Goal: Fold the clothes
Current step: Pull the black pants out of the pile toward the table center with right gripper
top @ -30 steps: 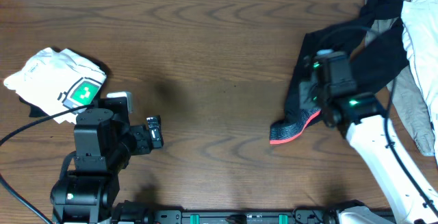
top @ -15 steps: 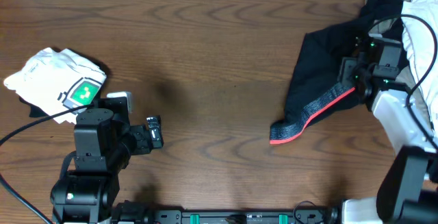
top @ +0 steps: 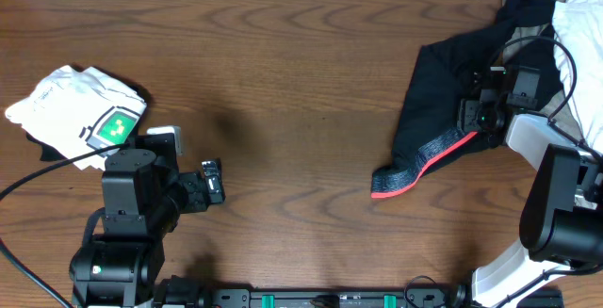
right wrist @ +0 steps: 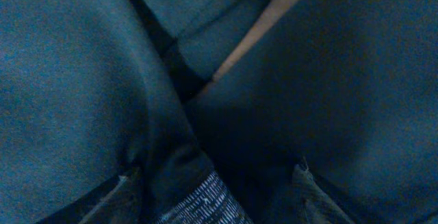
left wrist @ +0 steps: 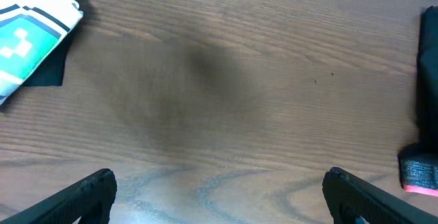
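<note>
Right gripper (top: 471,115) is closing right on the dark trousers (top: 438,77), which are lying crumpled under it, long way slanting toward its left. Left gripper (top: 215,181), open, is being held far off.

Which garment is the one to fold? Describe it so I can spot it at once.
On the right side of the wooden table, beside the pale heap, lie the dark trousers. Only they have a grey waistband edged in red-orange.

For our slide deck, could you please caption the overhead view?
Overhead: right tool on crumpled black trousers; left tool open beside a white shirt, wooden table.
</note>
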